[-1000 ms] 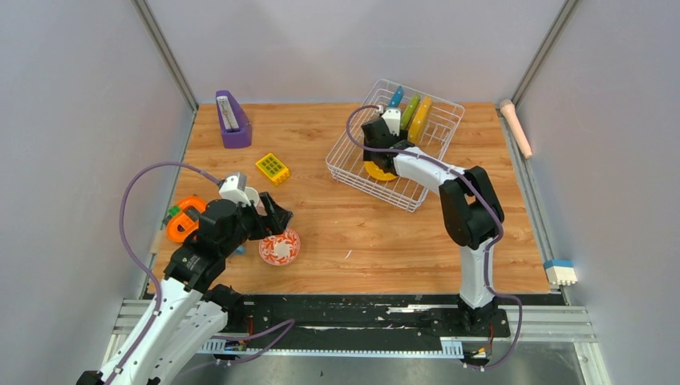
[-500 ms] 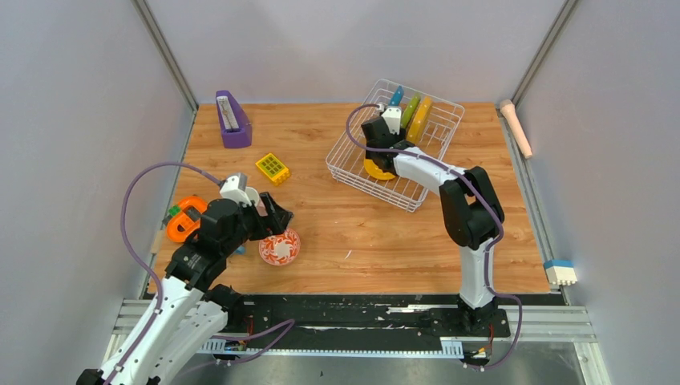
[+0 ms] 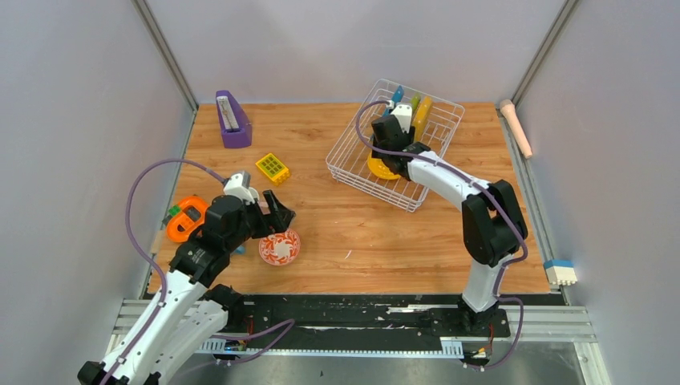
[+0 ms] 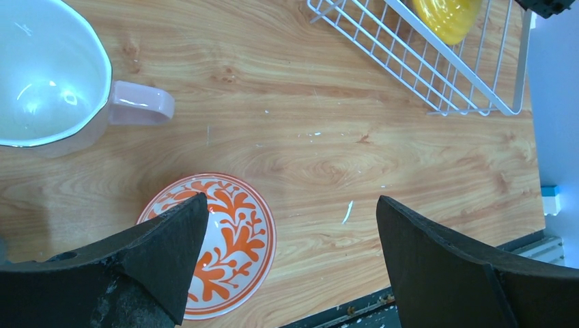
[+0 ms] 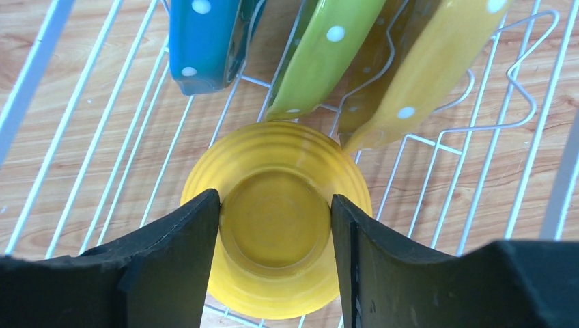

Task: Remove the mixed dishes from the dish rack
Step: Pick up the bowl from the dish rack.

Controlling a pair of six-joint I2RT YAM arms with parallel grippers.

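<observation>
The white wire dish rack (image 3: 438, 159) is set at about 1 o'clock on the wooden table (image 4: 307, 102). The blue (image 5: 205, 41), green (image 5: 321, 55) and yellow (image 5: 423, 61) white-dotted scalloped plates are stood on edge in it, kept upright by the prongs. The plain yellow bowl (image 5: 273, 287) is being lifted off the rack floor at 6 o'clock from them.

The right gripper (image 5: 275, 205) holds this bowl. Its jaws are about half apart and set either side of the bowl's central ring, probably because that ring offers the narrowest purchase. The ring is actually pinched.

At about 8 o'clock on the table, the left gripper (image 4: 292, 205) is spread fully and nothing is held in it. The red-and-white patterned bowl (image 4: 239, 246) lies flat on the wood beneath it, with the pinkish handled cup (image 4: 41, 82) at 10 o'clock from the bowl. Both are judged already unloaded.

No brand, label or legible writing is shown.
</observation>
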